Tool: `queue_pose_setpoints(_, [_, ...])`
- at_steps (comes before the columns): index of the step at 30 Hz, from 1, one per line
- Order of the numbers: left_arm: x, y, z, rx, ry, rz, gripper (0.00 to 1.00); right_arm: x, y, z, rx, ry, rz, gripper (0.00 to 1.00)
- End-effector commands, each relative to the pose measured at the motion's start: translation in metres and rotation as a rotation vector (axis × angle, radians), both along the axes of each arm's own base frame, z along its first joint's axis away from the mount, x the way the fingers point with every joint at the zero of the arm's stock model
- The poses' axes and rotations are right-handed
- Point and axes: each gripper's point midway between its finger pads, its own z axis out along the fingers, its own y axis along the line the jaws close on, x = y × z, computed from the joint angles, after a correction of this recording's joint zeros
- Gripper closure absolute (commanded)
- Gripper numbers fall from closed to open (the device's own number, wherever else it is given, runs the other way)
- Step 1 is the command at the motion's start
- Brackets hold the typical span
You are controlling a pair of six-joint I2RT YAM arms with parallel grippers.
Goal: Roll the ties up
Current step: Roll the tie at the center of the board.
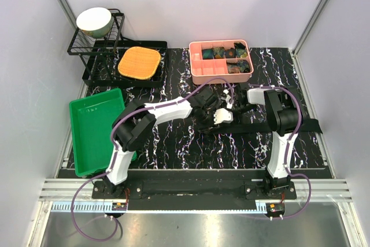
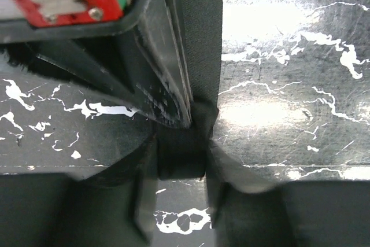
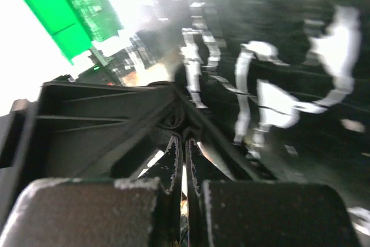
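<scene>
Mid-surface, over black marbling (image 1: 173, 146), my left fingers (image 2: 141, 206) pinch a bunched fold of a black tie (image 2: 199, 27). The rest of the tie lies flat as one narrow band. Seen from above, it runs rightward past my right arm and ends near the surface's right edge. My right fingers (image 3: 173, 169) are pressed together with only a thin slit of light between them, and nothing shows in their grip. Their tip comes down at the fold, just beside my left fingers. My right wrist view is blurred, so I cannot tell whether the tip presses the cloth or only meets it. Behind both arms a pink box (image 1: 196, 69) holds rolled ties (image 1: 219, 53) in its compartments. A green tray (image 1: 81, 143) sits well apart at the left edge.
</scene>
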Motion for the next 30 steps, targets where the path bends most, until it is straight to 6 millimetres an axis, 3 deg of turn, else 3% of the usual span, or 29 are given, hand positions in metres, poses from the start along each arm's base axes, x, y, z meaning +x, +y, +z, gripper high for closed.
queue_pose_setpoints(1, [-0.024, 0.04, -0.038, 0.16, 0.13, 0.064, 0.56, 0.008, -0.027, -0.027, -0.198, -0.072, 0.011, 1.0])
queue_pose_setpoints(7, [-0.011, 0.025, -0.007, -0.082, 0.149, 0.119, 0.33, 0.011, -0.036, -0.036, -0.272, -0.097, 0.02, 1.0])
queue_pose_setpoints(11, [-0.003, 0.021, 0.014, -0.227, 0.126, 0.129, 0.26, 0.012, -0.039, -0.039, -0.326, -0.129, 0.043, 1.0])
queue_pose_setpoints(24, [0.01, -0.005, 0.005, -0.329, 0.101, 0.063, 0.31, 0.014, -0.058, -0.052, -0.488, -0.164, 0.057, 1.0])
queue_pose_setpoints(30, [0.002, -0.006, 0.003, -0.319, 0.086, 0.003, 0.32, 0.018, -0.061, -0.05, -0.537, -0.176, 0.041, 1.0])
